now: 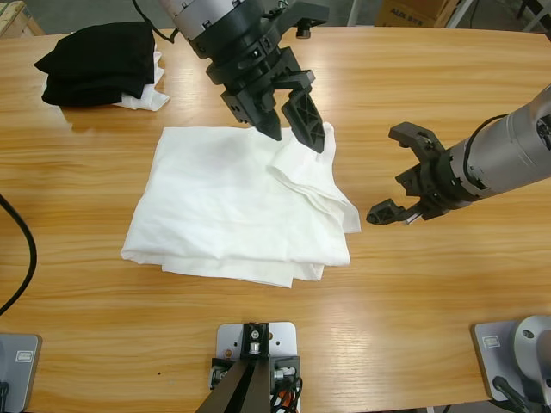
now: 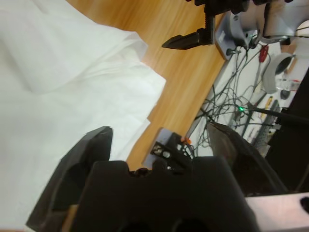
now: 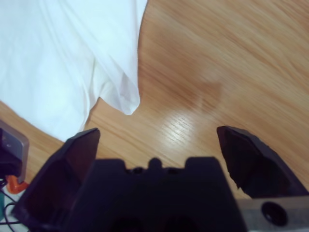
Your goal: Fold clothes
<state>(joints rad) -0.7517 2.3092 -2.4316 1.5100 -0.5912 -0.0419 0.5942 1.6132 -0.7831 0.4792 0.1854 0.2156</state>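
Observation:
The clothes are one white T-shirt (image 1: 224, 198) lying partly folded in the middle of the table, with a loose flap turned over along its right side. My left gripper (image 1: 293, 131) comes down from the top and hangs open just over the shirt's upper right corner; in the left wrist view the left gripper (image 2: 159, 130) has nothing between its jaws and the shirt (image 2: 58, 96) lies below it. My right gripper (image 1: 389, 176) stands open over bare wood, just right of the shirt's right edge. The right wrist view shows the right gripper (image 3: 159, 133) empty, with the shirt's corner (image 3: 58, 48) to its left.
A folded black garment (image 1: 99, 60) sits at the table's back left on top of a white piece of fabric (image 1: 146, 99). Bare wood (image 1: 430, 284) lies to the right of and in front of the shirt. My right gripper's jaw tip (image 2: 193, 38) shows in the left wrist view.

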